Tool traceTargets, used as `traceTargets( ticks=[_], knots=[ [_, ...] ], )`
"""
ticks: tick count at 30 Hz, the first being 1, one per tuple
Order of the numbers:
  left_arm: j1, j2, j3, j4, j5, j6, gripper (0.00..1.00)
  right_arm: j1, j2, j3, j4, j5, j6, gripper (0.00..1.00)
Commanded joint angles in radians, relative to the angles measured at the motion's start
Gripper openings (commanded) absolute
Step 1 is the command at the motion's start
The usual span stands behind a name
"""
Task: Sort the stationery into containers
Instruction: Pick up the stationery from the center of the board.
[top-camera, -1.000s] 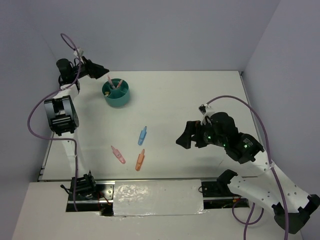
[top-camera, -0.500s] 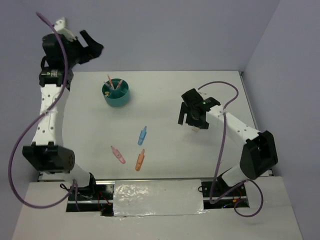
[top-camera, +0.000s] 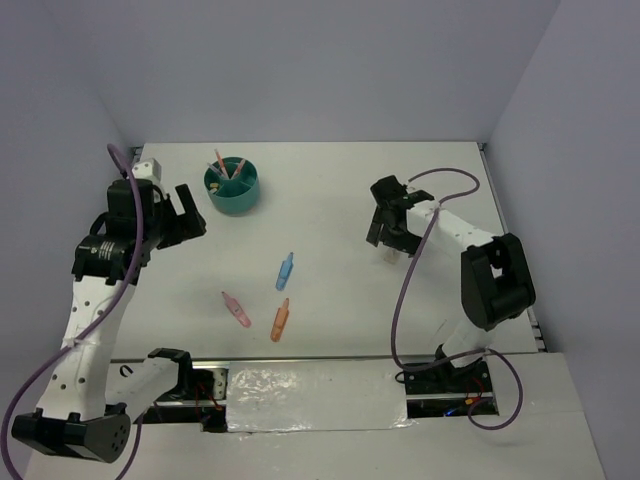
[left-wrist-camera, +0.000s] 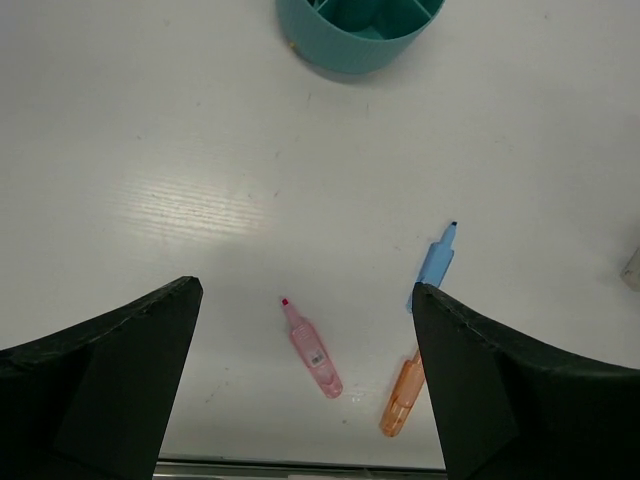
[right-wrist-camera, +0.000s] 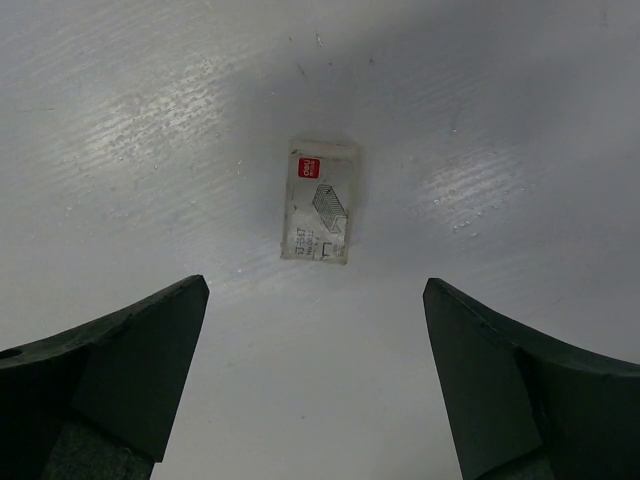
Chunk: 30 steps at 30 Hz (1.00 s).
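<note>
Both pairs of jaws stand spread wide, gripping nothing.

From above, the left gripper (top-camera: 188, 212) hangs over the left part of the table (top-camera: 330, 180), just near of the teal organiser (top-camera: 240, 202), which sits at the far left with a few thin pens (top-camera: 220, 163) leaning in it. Three markers lie loose in the near middle, close together but apart: blue marker (top-camera: 285, 271), pink marker (top-camera: 236, 309), orange marker (top-camera: 280, 319). The right gripper (top-camera: 385, 232) is low over the right half, with a small pale block (top-camera: 392, 254) just at its near side.

The left wrist view looks down between its dark fingers (left-wrist-camera: 110, 385) at the same three markers – pink (left-wrist-camera: 313, 350), blue (left-wrist-camera: 433, 268), orange (left-wrist-camera: 400, 398) – with the organiser's wall (left-wrist-camera: 350, 50) at the top edge.

The right wrist view shows the block (right-wrist-camera: 320, 200), white with a red label, flat on the table between and ahead of the fingers (right-wrist-camera: 110, 365) – untouched.
</note>
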Motion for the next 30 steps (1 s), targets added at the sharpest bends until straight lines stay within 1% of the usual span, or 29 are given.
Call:
traceTargets(
  ticks=[1, 2, 4, 6, 7, 10, 15, 16, 18, 19, 21, 22, 24, 25, 27, 28, 30],
  knots=[
    [-0.004, -0.003, -0.025, -0.036, -0.054, 0.025, 0.99, -0.004, 0.035, -0.012, 0.064, 0.002, -0.011, 0.96],
    [-0.004, -0.023, -0.019, -0.037, -0.064, 0.021, 0.99, -0.004, 0.044, -0.017, 0.072, -0.001, -0.008, 0.92],
    [-0.004, -0.023, 0.001, -0.056, -0.092, 0.018, 0.99, -0.010, 0.052, -0.034, 0.081, -0.008, -0.002, 0.90],
    [-0.009, 0.001, 0.025, -0.077, -0.084, 0.030, 0.99, -0.029, 0.061, -0.052, 0.109, -0.031, -0.005, 0.88],
    [-0.013, 0.003, 0.027, -0.076, -0.068, 0.039, 0.99, -0.036, 0.063, -0.074, 0.138, -0.047, -0.006, 0.87],
    [-0.013, 0.003, 0.026, -0.063, -0.028, 0.041, 0.99, -0.046, 0.069, -0.112, 0.216, -0.086, -0.052, 0.79],
    [-0.015, 0.023, 0.019, -0.045, 0.041, 0.051, 0.99, -0.056, 0.132, -0.078, 0.219, -0.074, -0.088, 0.78],
    [-0.015, 0.029, 0.022, -0.042, 0.052, 0.052, 0.99, -0.069, 0.150, -0.077, 0.219, -0.080, -0.088, 0.74],
    [-0.016, 0.042, 0.032, -0.040, 0.075, 0.053, 0.99, -0.074, 0.147, -0.081, 0.245, -0.085, -0.103, 0.70],
    [-0.016, 0.047, 0.044, -0.040, 0.077, 0.053, 0.99, -0.077, 0.149, -0.078, 0.247, -0.091, -0.108, 0.63],
    [-0.016, 0.059, 0.055, -0.045, 0.069, 0.053, 0.99, -0.082, 0.158, -0.055, 0.224, -0.096, -0.108, 0.56],
    [-0.016, 0.062, 0.062, -0.045, 0.068, 0.053, 0.99, -0.085, 0.170, -0.049, 0.221, -0.097, -0.111, 0.47],
    [-0.016, 0.072, 0.068, -0.046, 0.072, 0.056, 0.99, -0.088, 0.170, -0.046, 0.239, -0.120, -0.135, 0.37],
    [-0.016, 0.075, 0.073, -0.046, 0.074, 0.058, 0.99, -0.085, 0.164, -0.048, 0.245, -0.128, -0.149, 0.27],
    [-0.016, 0.085, 0.081, -0.048, 0.100, 0.064, 0.99, -0.083, 0.141, -0.046, 0.262, -0.157, -0.196, 0.16],
    [-0.016, 0.089, 0.082, -0.043, 0.121, 0.065, 0.99, -0.077, 0.124, -0.049, 0.274, -0.172, -0.210, 0.15],
    [-0.016, 0.104, 0.088, -0.033, 0.228, 0.078, 0.99, -0.066, 0.074, -0.074, 0.335, -0.240, -0.262, 0.13]
  ],
)
